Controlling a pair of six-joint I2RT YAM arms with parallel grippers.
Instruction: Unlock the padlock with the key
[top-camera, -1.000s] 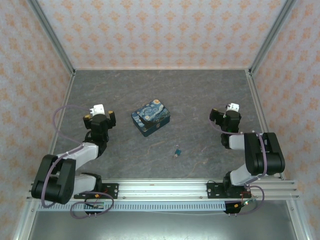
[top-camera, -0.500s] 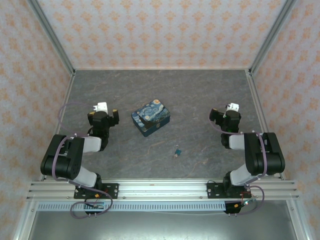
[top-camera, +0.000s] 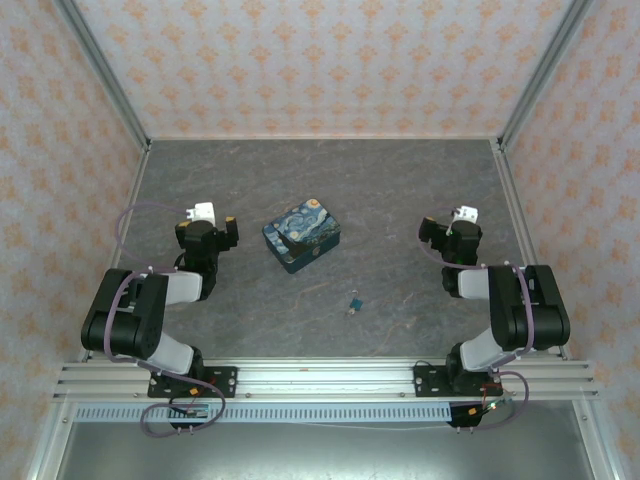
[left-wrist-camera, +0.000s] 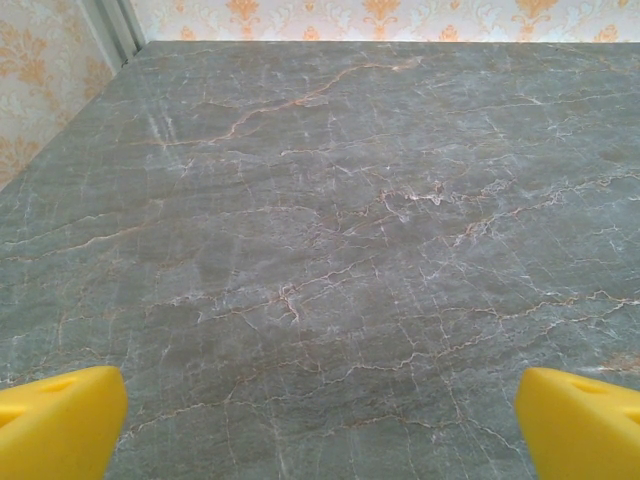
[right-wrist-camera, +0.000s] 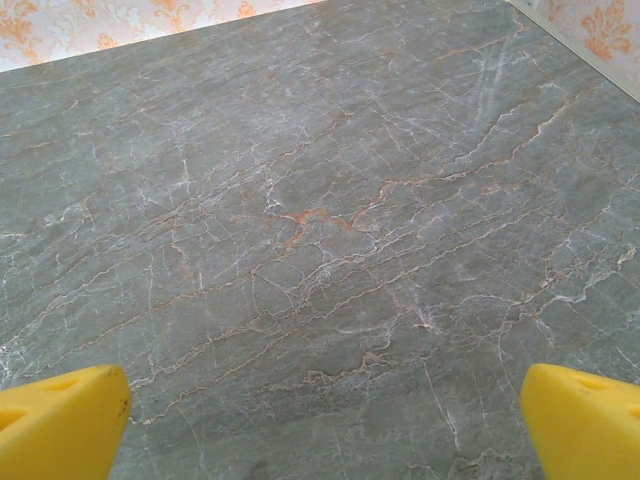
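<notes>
Both left gripper (left-wrist-camera: 320, 425) and right gripper (right-wrist-camera: 322, 425) gape empty, and a coarse pinch could flick away the tiny key (top-camera: 350, 311) beside the padlock (top-camera: 356, 299).

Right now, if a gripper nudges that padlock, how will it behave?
The padlock looks tiny beside the box, so it is probably light and easily skidded. It lies low on the smooth table, so sliding seems likelier than tipping.
</notes>
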